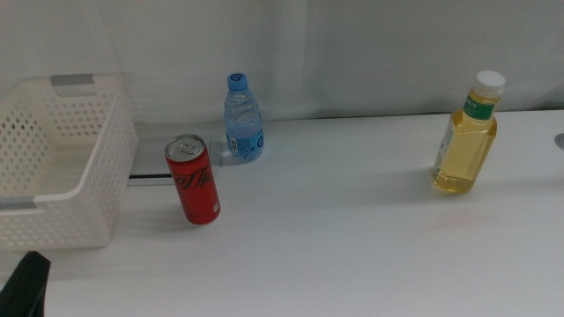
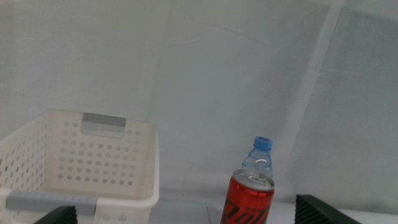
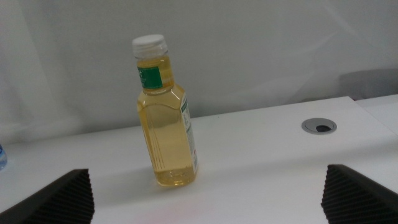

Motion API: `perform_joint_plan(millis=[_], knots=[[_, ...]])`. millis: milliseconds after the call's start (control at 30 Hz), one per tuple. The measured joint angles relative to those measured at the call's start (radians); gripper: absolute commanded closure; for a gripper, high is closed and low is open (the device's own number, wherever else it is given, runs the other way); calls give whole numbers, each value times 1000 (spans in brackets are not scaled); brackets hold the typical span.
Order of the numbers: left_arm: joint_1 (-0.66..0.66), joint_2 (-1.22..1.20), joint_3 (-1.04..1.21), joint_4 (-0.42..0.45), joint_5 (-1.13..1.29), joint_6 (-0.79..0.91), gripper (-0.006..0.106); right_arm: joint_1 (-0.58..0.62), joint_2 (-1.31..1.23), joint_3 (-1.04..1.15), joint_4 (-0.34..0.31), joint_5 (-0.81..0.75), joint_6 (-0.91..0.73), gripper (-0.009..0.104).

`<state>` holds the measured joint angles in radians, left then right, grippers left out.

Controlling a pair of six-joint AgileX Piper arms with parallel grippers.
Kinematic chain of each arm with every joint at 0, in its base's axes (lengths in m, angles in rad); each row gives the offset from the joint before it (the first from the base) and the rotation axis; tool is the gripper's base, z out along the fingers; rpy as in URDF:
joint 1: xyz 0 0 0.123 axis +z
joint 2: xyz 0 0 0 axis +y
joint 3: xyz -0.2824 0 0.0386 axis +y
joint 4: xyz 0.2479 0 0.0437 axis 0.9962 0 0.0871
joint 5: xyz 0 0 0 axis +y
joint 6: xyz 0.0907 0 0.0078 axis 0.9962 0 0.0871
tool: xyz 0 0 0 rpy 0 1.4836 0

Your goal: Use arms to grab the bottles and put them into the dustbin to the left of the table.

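Three items stand upright on the white table (image 1: 352, 238). A red soda can (image 1: 194, 180) is nearest the white perforated dustbin (image 1: 62, 158) at the left edge. Behind the can is a small clear water bottle (image 1: 243, 119) with a blue cap. Far right stands the yellow-liquid bottle (image 1: 467, 136) with a white cap. My left gripper (image 2: 186, 210) is open and raised at the near left, facing the can (image 2: 249, 199), the water bottle (image 2: 258, 158) and the dustbin (image 2: 81, 162). My right gripper (image 3: 208, 180) is open, with the yellow bottle (image 3: 166, 124) ahead between its jaws, apart from both.
A grey recessed panel (image 1: 154, 163) lies between the dustbin and the can. A round cable hole (image 3: 319, 126) sits in the table beyond the yellow bottle. A white curtain backs the table. A dark part of the left arm (image 1: 26, 282) shows at the bottom left corner.
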<state>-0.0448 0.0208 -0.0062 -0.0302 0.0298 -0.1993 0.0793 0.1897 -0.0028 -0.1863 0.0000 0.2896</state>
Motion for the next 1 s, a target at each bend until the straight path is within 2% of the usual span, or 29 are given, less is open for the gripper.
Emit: perform_joint_plan(millis=[200,367,567,800,1000], knots=[[0,66,-161,0,121,-9,9,0,0,0,0,0,0,-8],[0,228,-370,0,252,3,9,0,0,0,0,0,0,-8],[-10,462,-572,-12,279,120,9,0,0,0,0,0,0,-8],[-249,646,-636,-62,223,323,9,0,0,0,0,0,2,-8],[-396,795,-601,-66,151,318,9,0,0,0,0,0,2,-8]])
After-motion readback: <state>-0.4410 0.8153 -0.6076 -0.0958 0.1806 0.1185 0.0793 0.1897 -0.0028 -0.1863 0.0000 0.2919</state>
